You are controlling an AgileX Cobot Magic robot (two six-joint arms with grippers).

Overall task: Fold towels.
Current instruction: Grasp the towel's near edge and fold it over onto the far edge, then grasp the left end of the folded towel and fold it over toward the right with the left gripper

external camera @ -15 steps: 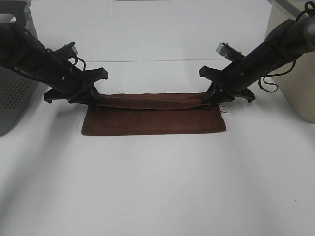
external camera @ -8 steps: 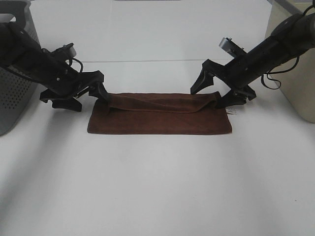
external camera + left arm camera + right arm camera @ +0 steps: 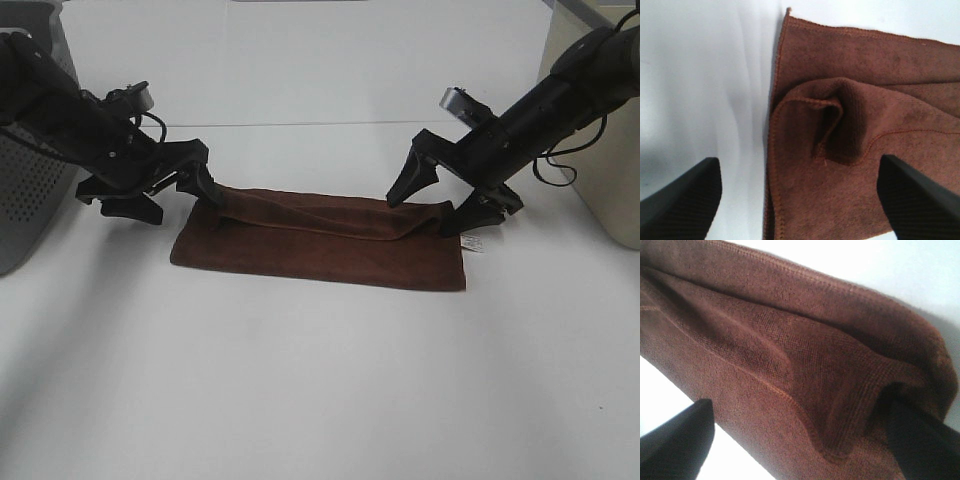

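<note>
The dark reddish-brown towel (image 3: 320,240) lies folded in half on the white table, its top layer rumpled along the far edge. A small white tag (image 3: 472,243) sticks out at its right end. My left gripper (image 3: 172,194) is open at the towel's left far corner, its jaws wide apart over the puckered corner (image 3: 840,125). My right gripper (image 3: 436,202) is open at the right far corner, its jaws straddling the raised fold (image 3: 805,370). In the right wrist view the cloth rests against one finger (image 3: 922,440).
A grey perforated basket (image 3: 25,190) stands at the left edge behind my left arm. A beige container (image 3: 610,180) stands at the right edge behind my right arm. The white table (image 3: 320,390) stretches toward the front.
Both grippers went from shut on the towel's far edge to open. The top layer dropped onto the lower layer, and the towel's right end slid a little toward the front.
</note>
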